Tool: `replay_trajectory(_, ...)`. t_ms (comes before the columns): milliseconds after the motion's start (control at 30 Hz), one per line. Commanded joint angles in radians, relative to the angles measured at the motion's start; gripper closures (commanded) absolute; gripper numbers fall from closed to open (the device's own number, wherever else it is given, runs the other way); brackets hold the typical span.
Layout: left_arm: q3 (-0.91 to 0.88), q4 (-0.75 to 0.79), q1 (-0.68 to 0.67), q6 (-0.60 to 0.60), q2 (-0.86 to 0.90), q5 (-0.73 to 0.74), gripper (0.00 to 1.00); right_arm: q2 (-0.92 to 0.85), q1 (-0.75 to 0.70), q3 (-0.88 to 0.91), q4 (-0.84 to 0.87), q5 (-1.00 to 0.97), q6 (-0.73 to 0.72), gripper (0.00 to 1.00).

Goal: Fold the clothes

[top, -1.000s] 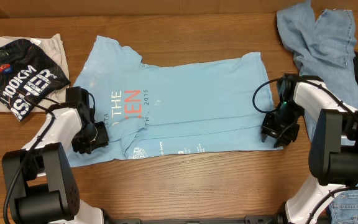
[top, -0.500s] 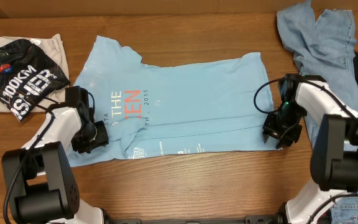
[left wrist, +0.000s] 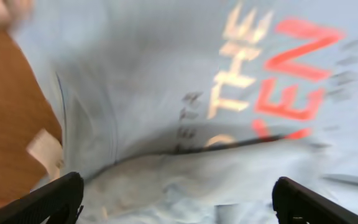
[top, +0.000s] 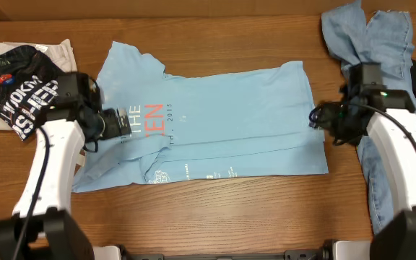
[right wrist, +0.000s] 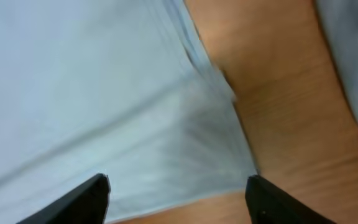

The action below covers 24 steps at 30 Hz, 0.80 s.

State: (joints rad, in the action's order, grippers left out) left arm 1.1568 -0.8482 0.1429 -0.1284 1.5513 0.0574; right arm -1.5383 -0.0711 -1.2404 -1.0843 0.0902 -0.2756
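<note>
- The light blue T-shirt (top: 222,101) lies spread on the table (top: 215,217), front up, with its collar end towards the left arm and its hem end towards the right arm.
- Pale and red lettering (top: 154,119) runs across the T-shirt's chest, partly covered by cloth.
- A band along the T-shirt's near edge is folded over onto the front, and small white print (top: 166,174) shows on it.
- The left hand (top: 125,121) is over the T-shirt's collar end, just beside the lettering.
- In the left wrist view, which is blurred, the left hand (left wrist: 179,202) has its fingers (left wrist: 58,198) spread wide with nothing held between them; rumpled blue cloth and the lettering (left wrist: 272,81) lie below.
- The right hand (top: 318,117) is at the T-shirt's hem edge, about halfway along it.
- In the right wrist view, the right hand (right wrist: 176,199) is also spread wide and holds nothing; the T-shirt's (right wrist: 73,93) edge and bare table (right wrist: 272,93) lie under it.
- Blue jeans (top: 381,43) lie crumpled beyond the T-shirt's hem end, on its far side, not touching it.
- A black shirt with white lettering (top: 24,90) lies beyond the T-shirt's collar end, on top of a beige cloth (top: 63,52).
</note>
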Motion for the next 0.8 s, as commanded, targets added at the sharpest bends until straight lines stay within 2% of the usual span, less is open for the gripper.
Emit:
replay_trajectory(0,0.080,0.033,0.000,0.102,-0.026,0.093,0.00,0.047,-0.003,-0.041,0.016,0.045,0.063,0.21)
replay_trajectory(200,0.282,0.060,0.030,0.107,0.103,0.093,0.00,0.051,-0.003,-0.042,-0.023,0.046,0.091,0.21)
replay_trajectory(533,0.792,-0.120,0.055,0.181,0.600,0.136,0.00,0.051,-0.003,-0.042,-0.050,0.046,0.090,0.25)
replay_trajectory(767,1.009,-0.121,0.056,0.185,0.847,0.134,0.01,0.051,-0.003,-0.042,-0.059,0.046,0.090,0.28)
